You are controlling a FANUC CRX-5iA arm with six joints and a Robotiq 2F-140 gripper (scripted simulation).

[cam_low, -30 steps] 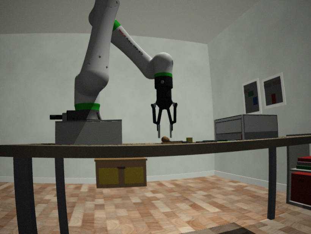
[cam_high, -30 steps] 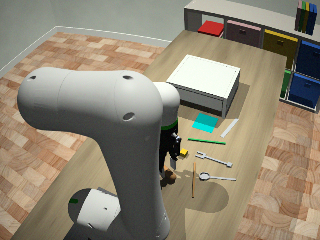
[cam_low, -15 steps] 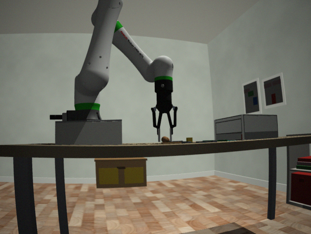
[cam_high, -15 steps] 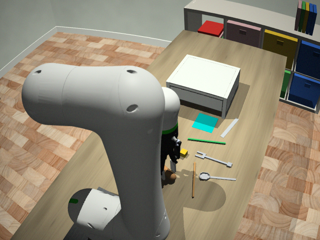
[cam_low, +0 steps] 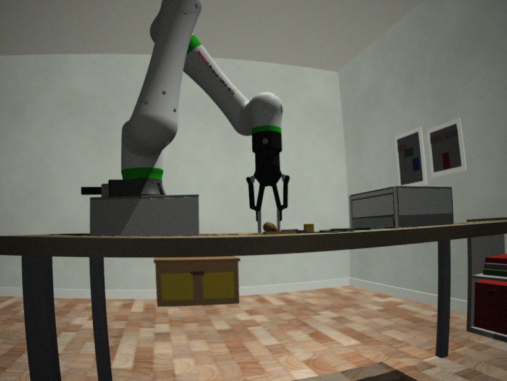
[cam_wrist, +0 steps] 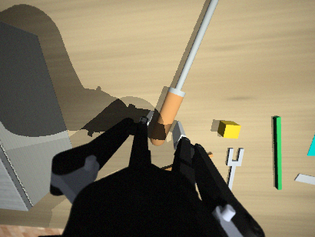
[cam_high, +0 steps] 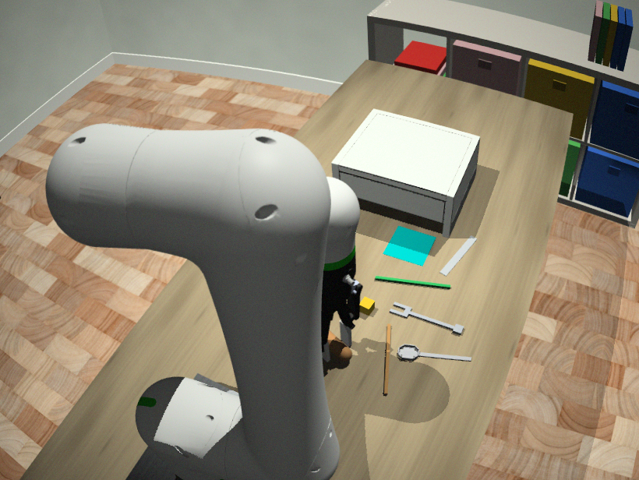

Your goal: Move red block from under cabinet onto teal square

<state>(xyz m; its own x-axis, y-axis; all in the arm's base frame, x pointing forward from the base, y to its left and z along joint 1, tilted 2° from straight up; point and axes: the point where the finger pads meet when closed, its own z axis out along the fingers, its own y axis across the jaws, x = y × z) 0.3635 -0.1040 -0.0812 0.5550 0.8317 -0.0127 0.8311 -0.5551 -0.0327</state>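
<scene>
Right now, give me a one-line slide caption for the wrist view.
Open gripper lowered astride the orange handle of a grey-shafted tool, fingers either side, not yet closed; yellow cube nearby.

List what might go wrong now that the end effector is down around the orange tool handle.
1. The end effector straddles only the rounded end of the orange handle, and is not yet closed on it; closing there may squeeze the tool out or leave its long grey shaft sagging.
2. The yellow cube and thin wooden stick lie close by and may get knocked when the tool swings.
3. The red block is not visible under the cabinet, so raking would be blind.
</scene>
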